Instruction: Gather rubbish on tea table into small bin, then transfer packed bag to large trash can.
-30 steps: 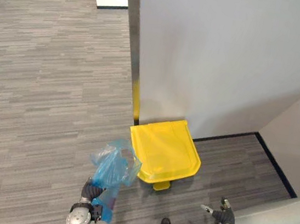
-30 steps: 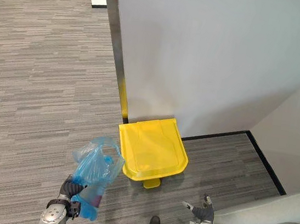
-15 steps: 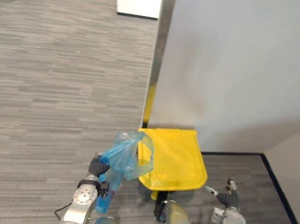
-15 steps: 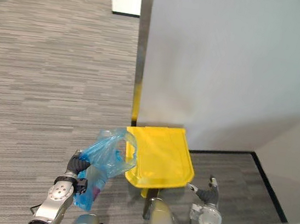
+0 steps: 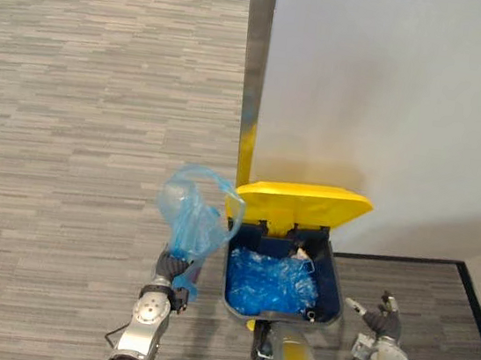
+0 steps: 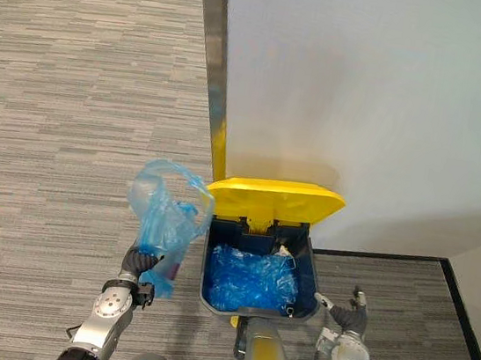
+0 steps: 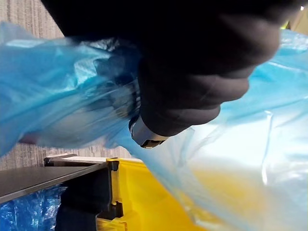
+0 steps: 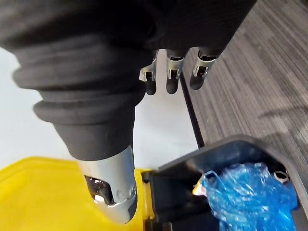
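One bag (image 5: 189,218) is all you have to place, and the left hand (image 5: 171,269) has it: fingers closed round the gathered blue plastic, which the left wrist view shows bunched against the hand. From that grip the bag runs away from the robot, long axis roughly fore and aft, with its loose loop at the far end and a short tail on the near side.

What your next move turns on is sideways offset. The bag sits just beside the can (image 5: 329,291), off its left rim, and I judge it is not yet over the opening. So the mouth lies to the bag's right and a little nearer the robot than the bag's far end. You would need to carry the hand rightward across the rim before letting go. Otherwise I'd expect the bag to catch the edge or fall to the floor (image 5: 79,123).

The lid (image 5: 304,204) stands raised at the back, against the wall (image 5: 394,94), so the mouth is clear from above. Blue plastic (image 5: 270,282) already lies inside.

The right hand (image 5: 379,318) is by the can's right side, fingers relaxed and holding nothing. A metal post (image 5: 255,58) rises behind the can's left corner, so mind the bag's loop there
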